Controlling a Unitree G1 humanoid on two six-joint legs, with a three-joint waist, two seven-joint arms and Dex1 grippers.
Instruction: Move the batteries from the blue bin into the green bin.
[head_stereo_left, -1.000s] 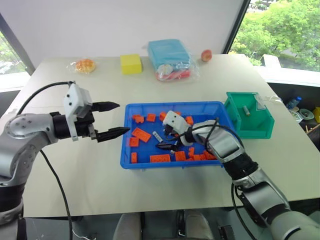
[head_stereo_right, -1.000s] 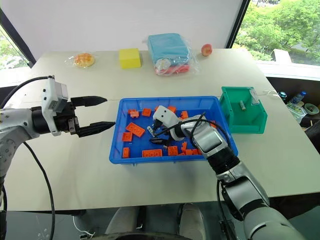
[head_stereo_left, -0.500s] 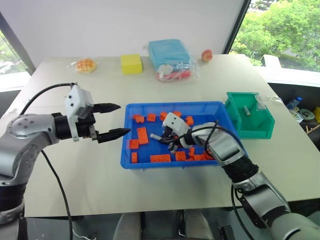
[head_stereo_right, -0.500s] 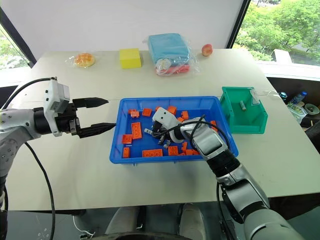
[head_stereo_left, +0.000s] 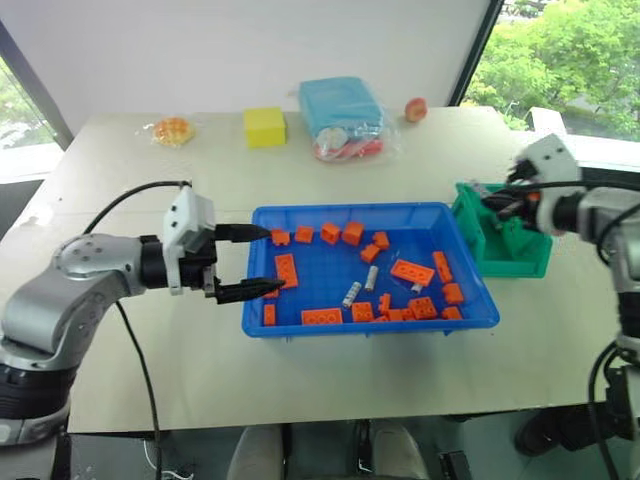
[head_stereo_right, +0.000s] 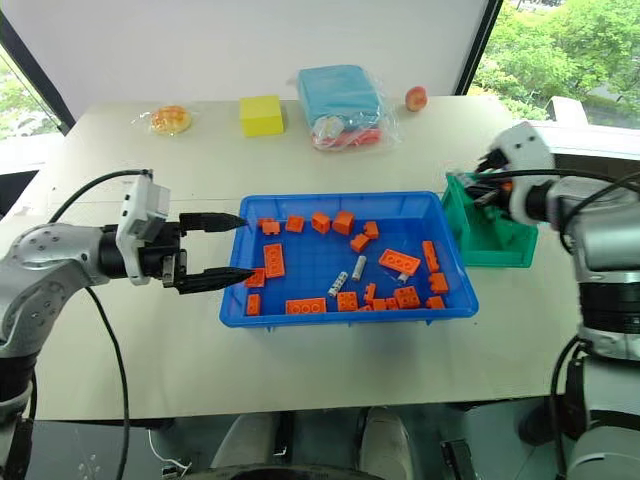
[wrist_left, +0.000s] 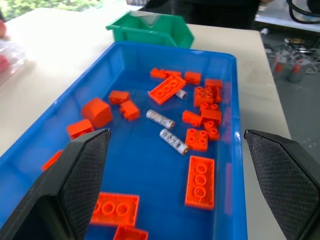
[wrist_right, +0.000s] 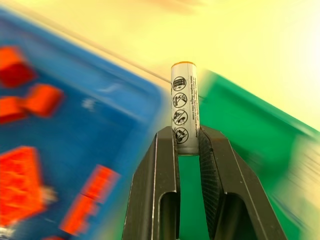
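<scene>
From the head views, the right gripper (head_stereo_left: 492, 203) hangs over the green bin (head_stereo_left: 518, 247) while three batteries (head_stereo_left: 352, 294) lie in the blue bin (head_stereo_left: 370, 322). The left gripper (head_stereo_left: 262, 262) waits, fingers apart, at the tray's edge. Wrist view: the gripper is clamped on a battery (wrist_right: 184, 107) — it should let go only once squarely above green.
</scene>
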